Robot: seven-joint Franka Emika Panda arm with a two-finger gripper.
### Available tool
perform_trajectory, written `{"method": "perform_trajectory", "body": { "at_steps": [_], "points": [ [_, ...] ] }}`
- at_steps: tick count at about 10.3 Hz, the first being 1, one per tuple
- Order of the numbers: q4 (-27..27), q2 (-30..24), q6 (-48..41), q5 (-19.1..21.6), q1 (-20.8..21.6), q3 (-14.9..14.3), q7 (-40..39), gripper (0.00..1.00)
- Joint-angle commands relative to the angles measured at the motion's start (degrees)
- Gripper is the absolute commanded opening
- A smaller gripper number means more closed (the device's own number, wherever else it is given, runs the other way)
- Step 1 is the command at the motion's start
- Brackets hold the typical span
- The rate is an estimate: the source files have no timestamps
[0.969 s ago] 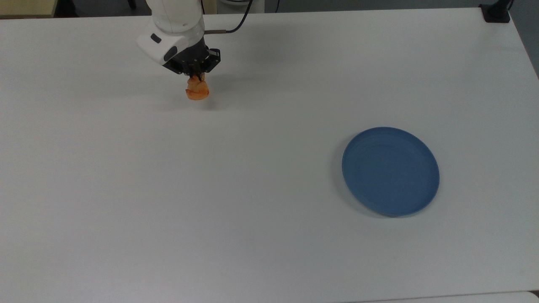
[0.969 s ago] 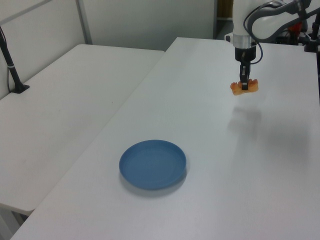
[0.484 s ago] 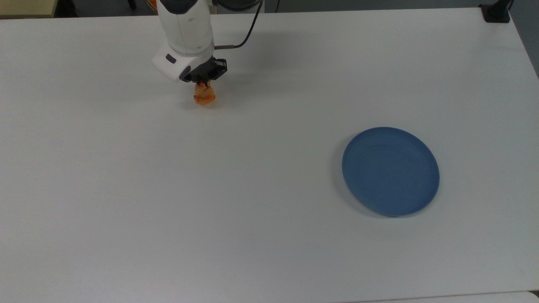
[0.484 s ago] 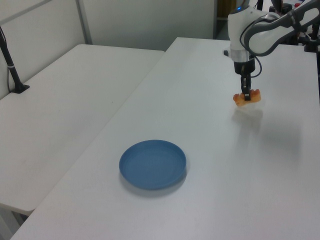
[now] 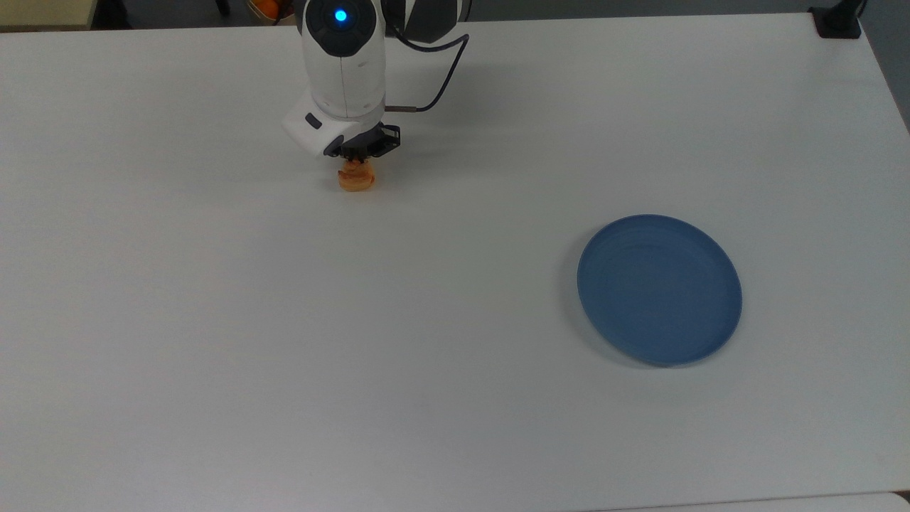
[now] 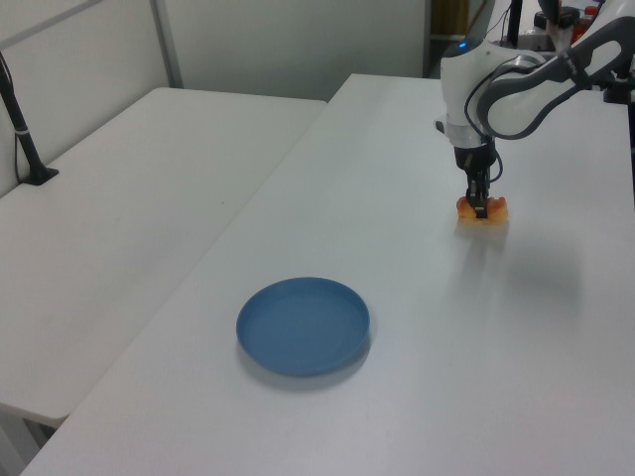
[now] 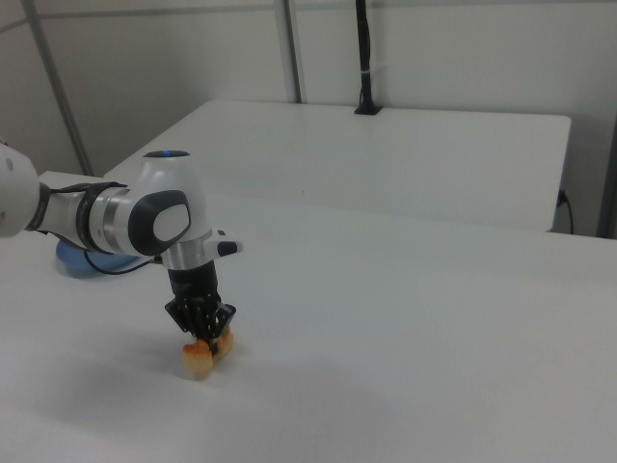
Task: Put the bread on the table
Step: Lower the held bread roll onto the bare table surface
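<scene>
The bread (image 5: 356, 178) sits low in my gripper (image 5: 357, 165), pinched across its middle, right at the table (image 5: 284, 320) surface near the far edge in the top view (touching or a hair above, I can't tell). I should part the fingers gently, then lift straight up. The blue plate (image 5: 660, 289) stands well apart.

Bare table (image 5: 284, 341) all round; plate (image 5: 659, 289) well apart.
</scene>
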Motion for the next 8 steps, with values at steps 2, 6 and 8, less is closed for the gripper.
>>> {"method": "perform_trajectory", "body": {
  "at_steps": [2, 6, 8],
  "points": [
    [-0.70, 0.03, 1.03, -0.72, -0.21, -0.15, 0.90, 1.00],
    [-0.44, -0.59, -0.91, -0.72, -0.48, -0.15, 0.37, 1.00],
    [-0.53, -1.12, -1.26, -0.72, -0.83, -0.15, -0.51, 1.00]
  ]
}}
